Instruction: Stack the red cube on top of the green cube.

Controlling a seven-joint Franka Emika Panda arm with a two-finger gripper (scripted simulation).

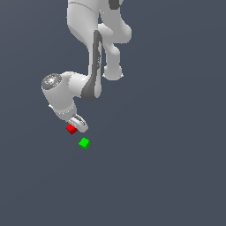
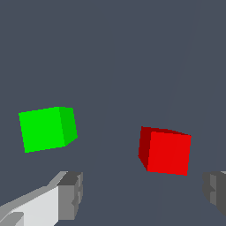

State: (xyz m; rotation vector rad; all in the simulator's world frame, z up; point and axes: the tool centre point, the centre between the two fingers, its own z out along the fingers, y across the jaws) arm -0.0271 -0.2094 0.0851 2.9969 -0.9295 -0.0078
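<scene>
The red cube (image 1: pixel 71 129) lies on the dark grey floor right under my gripper (image 1: pixel 79 125). The green cube (image 1: pixel 84 143) lies on the floor a short way from it, toward the exterior view's lower right, and the two do not touch. In the wrist view the gripper (image 2: pixel 143 194) is open and empty, with both grey fingertips (image 2: pixel 70 194) showing wide apart. The red cube (image 2: pixel 167 151) sits just beyond the tips, within the span of the gap and closer to one finger. The green cube (image 2: pixel 46 129) lies outside the gap, beyond the other finger.
The floor (image 1: pixel 167 176) is a plain dark grey surface with nothing else on it in view. The white arm (image 1: pixel 90 48) reaches down from the top of the exterior view.
</scene>
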